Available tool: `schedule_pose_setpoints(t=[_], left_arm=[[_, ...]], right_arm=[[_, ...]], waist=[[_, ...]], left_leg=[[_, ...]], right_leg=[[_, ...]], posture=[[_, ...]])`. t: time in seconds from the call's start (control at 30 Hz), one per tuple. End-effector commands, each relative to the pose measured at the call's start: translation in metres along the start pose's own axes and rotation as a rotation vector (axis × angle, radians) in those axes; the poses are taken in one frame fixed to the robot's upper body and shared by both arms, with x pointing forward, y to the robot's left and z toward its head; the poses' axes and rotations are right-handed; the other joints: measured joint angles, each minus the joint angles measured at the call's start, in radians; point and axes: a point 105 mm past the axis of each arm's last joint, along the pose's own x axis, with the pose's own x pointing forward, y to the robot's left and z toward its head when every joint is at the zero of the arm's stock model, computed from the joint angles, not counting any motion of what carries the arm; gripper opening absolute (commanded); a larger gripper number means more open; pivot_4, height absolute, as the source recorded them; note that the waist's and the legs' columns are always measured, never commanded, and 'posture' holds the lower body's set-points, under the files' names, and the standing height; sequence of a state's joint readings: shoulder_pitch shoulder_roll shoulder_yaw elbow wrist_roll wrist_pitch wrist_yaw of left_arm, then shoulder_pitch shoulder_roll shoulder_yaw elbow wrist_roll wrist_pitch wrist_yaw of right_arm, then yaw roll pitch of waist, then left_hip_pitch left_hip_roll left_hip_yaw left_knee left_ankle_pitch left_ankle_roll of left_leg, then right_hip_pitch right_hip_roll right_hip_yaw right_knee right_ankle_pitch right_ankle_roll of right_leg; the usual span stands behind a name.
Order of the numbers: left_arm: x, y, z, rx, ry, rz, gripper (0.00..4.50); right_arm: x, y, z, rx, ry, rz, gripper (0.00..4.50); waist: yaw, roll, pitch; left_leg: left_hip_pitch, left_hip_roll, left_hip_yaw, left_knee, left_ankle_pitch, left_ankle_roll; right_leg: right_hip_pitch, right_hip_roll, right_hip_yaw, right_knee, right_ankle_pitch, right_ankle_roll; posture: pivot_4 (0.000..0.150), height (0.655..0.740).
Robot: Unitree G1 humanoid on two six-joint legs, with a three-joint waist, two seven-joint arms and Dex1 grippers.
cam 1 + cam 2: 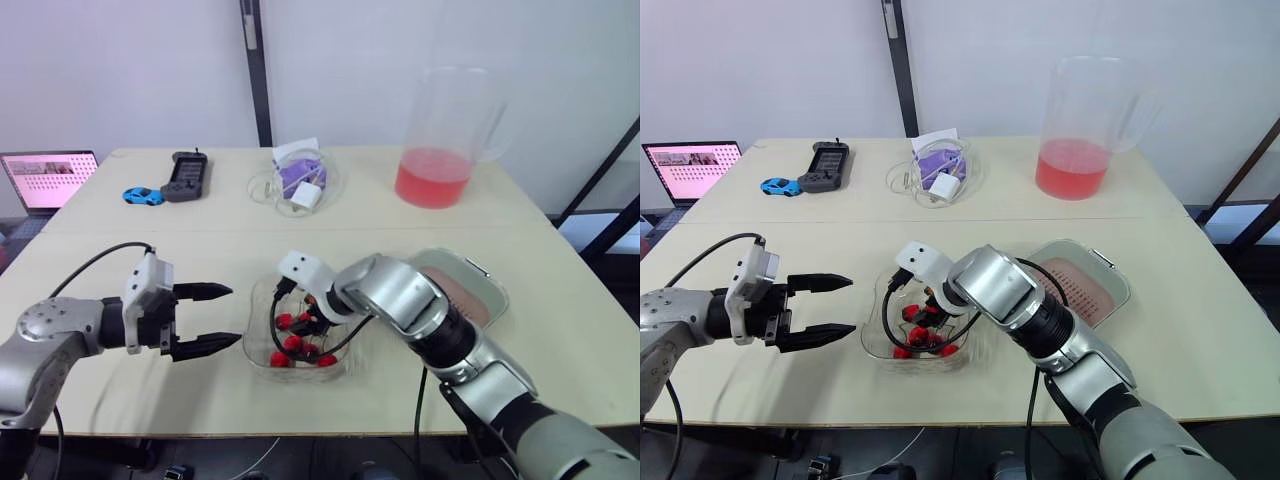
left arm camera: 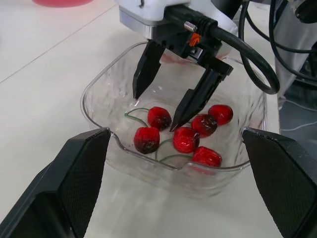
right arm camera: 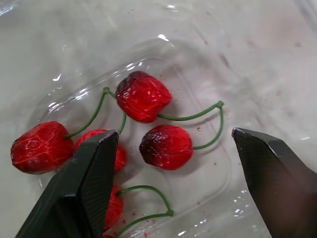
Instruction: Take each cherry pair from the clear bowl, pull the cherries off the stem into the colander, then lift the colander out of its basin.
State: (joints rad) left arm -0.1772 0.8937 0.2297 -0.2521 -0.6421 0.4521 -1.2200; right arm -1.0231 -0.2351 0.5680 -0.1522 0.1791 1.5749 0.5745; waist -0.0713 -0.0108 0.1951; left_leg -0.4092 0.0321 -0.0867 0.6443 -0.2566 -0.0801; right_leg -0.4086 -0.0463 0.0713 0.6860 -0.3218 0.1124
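A: Where is the fruit?

B: The red cherries on thin green stems (image 3: 166,146) lie in the clear, square plastic bowl (image 2: 114,94), with the reddish perforated colander (image 1: 1085,285) in its pale grey-green basin (image 1: 1102,258) just to the right of it.

A: Which arm is nearer?

B: The right gripper (image 2: 154,114). Its fingers are spread and pointing down into the bowl, astride one cherry. The joined stems of that pair run out towards one finger, so I judge the coming pinch should close across the stems, not the fruit.

A: And the other?

B: The left gripper (image 1: 235,314) hangs just left of the bowl, fingers parted and empty, aimed at it to take a cherry.
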Motion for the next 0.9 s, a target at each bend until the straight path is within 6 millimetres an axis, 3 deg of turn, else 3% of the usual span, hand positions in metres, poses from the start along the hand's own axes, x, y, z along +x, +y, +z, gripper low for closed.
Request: schedule_pose_setpoints(t=[0.03, 0.1, 0.63, 0.73, 0.9], left_arm=[[-0.004, 0.0, 0.007, 0.036, -0.003, 0.001, 4.5], [-0.004, 0.0, 0.007, 0.036, -0.003, 0.002, 4.5], [-0.005, 0.0, 0.006, 0.031, -0.007, 0.012, 4.5], [-0.004, 0.001, 0.006, 0.031, -0.009, 0.012, 4.5], [-0.003, 0.003, 0.01, 0.016, -0.035, 0.016, 4.5]], right_arm=[[0.001, 0.001, 0.003, -0.029, -0.018, -0.001, 2.7], [0.001, 0.001, 0.003, -0.04, -0.021, -0.003, 1.79], [-0.004, -0.002, 0.01, -0.093, -0.045, -0.015, 1.79], [-0.008, -0.001, 0.011, -0.119, -0.043, -0.009, 1.02], [-0.037, 0.005, 0.02, -0.19, -0.106, 0.071, 1.02]], waist=[[0.0, 0.0, 0.0], [0.001, 0.0, 0.0], [0.0, 0.0, 0.0], [0.001, 0.0, 0.0], [0.002, 0.0, 0.0]], left_leg=[[0.0, 0.0, 0.0, 0.0, 0.0, 0.0], [0.0, 0.0, 0.0, 0.0, 0.0, 0.0], [0.0, 0.0, 0.0, 0.0, 0.0, 0.0], [0.0, 0.0, 0.0, 0.0, 0.0, 0.0], [0.0, 0.0, 0.0, 0.0, 0.0, 0.0]], right_leg=[[0.0, 0.0, 0.0, 0.0, 0.0, 0.0], [0.0, 0.0, 0.0, 0.0, 0.0, 0.0], [0.0, 0.0, 0.0, 0.0, 0.0, 0.0], [0.0, 0.0, 0.0, 0.0, 0.0, 0.0], [0.0, 0.0, 0.0, 0.0, 0.0, 0.0]], posture=[[0.15, 0.7332], [0.15, 0.7332], [0.15, 0.7332], [0.15, 0.7332], [0.15, 0.7332]])
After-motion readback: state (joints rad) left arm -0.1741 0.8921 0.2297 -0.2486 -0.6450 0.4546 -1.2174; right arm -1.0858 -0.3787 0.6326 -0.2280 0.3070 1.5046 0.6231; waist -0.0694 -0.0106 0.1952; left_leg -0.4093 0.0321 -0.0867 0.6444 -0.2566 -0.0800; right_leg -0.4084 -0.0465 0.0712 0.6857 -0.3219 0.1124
